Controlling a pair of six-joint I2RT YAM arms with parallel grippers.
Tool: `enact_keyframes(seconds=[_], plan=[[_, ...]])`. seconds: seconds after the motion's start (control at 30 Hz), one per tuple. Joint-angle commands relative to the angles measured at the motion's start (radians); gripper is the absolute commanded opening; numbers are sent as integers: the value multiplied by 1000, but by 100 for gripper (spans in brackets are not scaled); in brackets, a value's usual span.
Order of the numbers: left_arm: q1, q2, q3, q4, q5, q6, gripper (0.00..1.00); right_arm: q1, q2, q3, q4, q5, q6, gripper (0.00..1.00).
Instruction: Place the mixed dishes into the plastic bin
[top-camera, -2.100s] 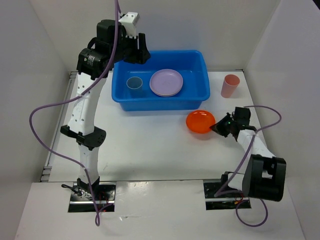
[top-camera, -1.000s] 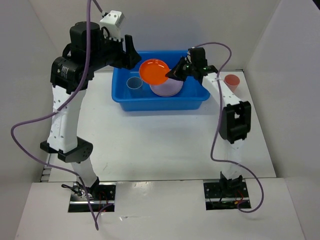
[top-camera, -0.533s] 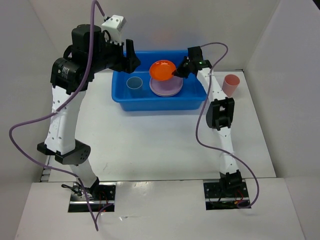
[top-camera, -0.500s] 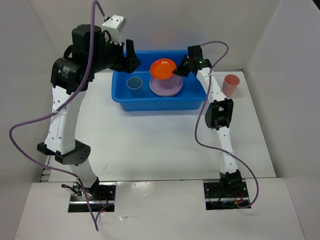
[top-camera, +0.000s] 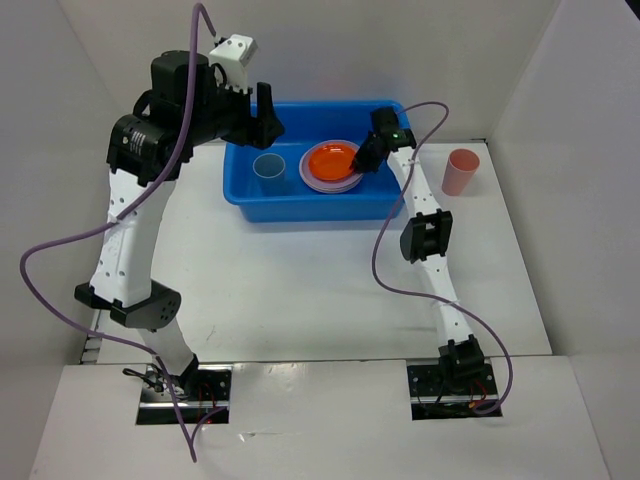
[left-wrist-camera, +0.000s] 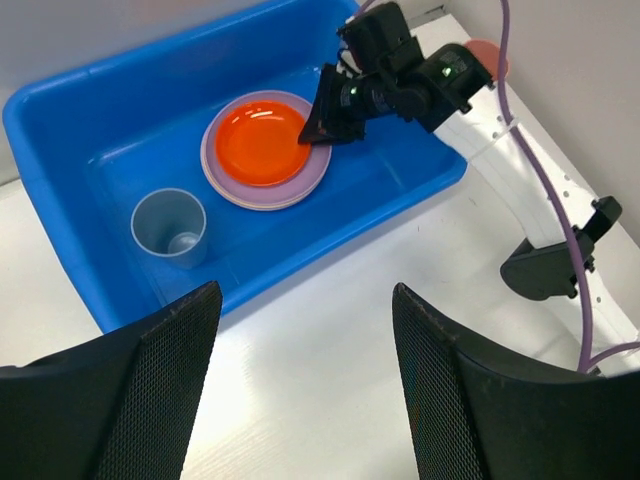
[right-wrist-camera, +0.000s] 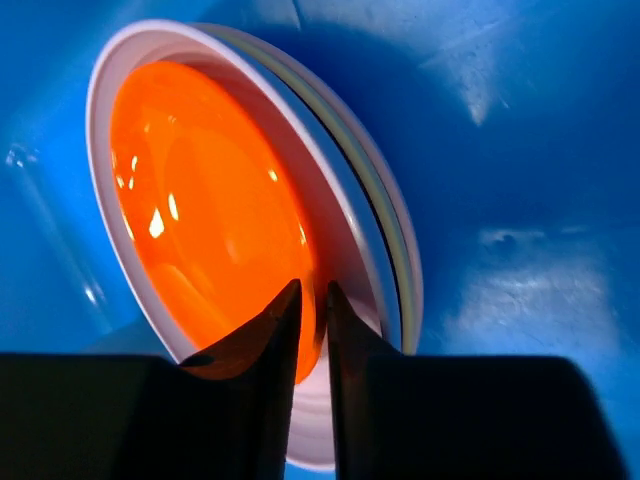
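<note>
Lowered into blue plastic bin (top-camera: 300, 208), round orange plastic plate (top-camera: 331, 159), right tool (top-camera: 362, 161) gripping its 3 o'clock rim, left tool (left-wrist-camera: 300, 294) released

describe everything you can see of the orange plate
The orange plate is small, round and glossy, plastic by the look of it, with a shallow well and a raised rim. It lies face up on the lavender plate inside the blue bin. The right gripper has its jaws pinched on the rim at the plate's right side.
</note>
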Motion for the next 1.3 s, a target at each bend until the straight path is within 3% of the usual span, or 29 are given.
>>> enact_keyframes(seconds=[0.0,0.2,0.3,0.37,0.5,0.57,0.63,0.83,0.93,1.03,1.13,1.27], plan=[[-4,-41,-25,25,13,25,76,8,-58,68,-24,20,-22,22],[-4,-75,-54,55,13,25,76,17,-216,68,-54,31,-52,66],[-4,-86,-82,77,22,16,76,27,-349,68,-54,54,-72,81],[-4,-97,-98,91,34,5,76,27,-422,68,-67,92,-92,84],[-4,-132,-158,139,57,-5,76,27,-577,68,-135,291,-140,87],[-4,-167,-225,180,67,-14,76,18,-609,68,-177,473,-152,80],[-4,-212,-287,246,85,-24,76,4,-594,68,-232,545,-168,76],[-4,-255,-398,292,97,-44,77,-68,-580,17,-269,578,-203,71],[-4,-266,-407,269,73,-35,77,-146,-603,28,-269,507,-203,70],[-4,-278,-428,269,73,-35,77,-246,-661,-141,-269,447,-192,70],[-4,-287,-471,312,85,-35,77,-269,-713,-265,-269,476,-192,70],[-4,-266,-468,322,136,-44,77,-297,-713,-290,-269,485,-204,70]])
